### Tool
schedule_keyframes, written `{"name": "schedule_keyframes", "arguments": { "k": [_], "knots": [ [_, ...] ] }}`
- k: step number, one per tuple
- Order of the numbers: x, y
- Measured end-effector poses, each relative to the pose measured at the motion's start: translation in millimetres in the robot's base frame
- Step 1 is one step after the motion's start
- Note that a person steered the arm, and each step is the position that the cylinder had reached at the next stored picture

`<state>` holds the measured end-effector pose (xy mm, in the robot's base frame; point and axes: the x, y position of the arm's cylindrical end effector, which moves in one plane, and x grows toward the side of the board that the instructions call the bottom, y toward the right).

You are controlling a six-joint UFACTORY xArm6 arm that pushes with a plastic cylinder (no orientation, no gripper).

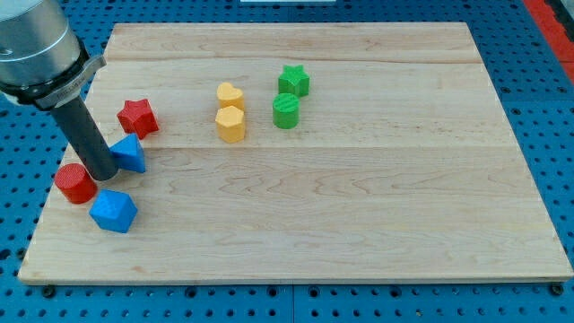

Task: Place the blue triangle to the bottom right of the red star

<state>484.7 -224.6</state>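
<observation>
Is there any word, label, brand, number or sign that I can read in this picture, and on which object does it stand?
None: no text shows on the wooden board, the coloured blocks, the arm, or the blue pegboard around it.

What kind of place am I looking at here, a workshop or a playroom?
Probably a robotics lab bench: a wooden board rests on a blue perforated table, and a robot arm's rod, my tip, sits beside the blue triangle.
</observation>
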Motion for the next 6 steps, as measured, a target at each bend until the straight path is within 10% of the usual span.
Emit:
{"name": "schedule_keyframes", "arguments": {
  "k": [6],
  "knots": [
    [-85.6, 36.2]
  ]
}}
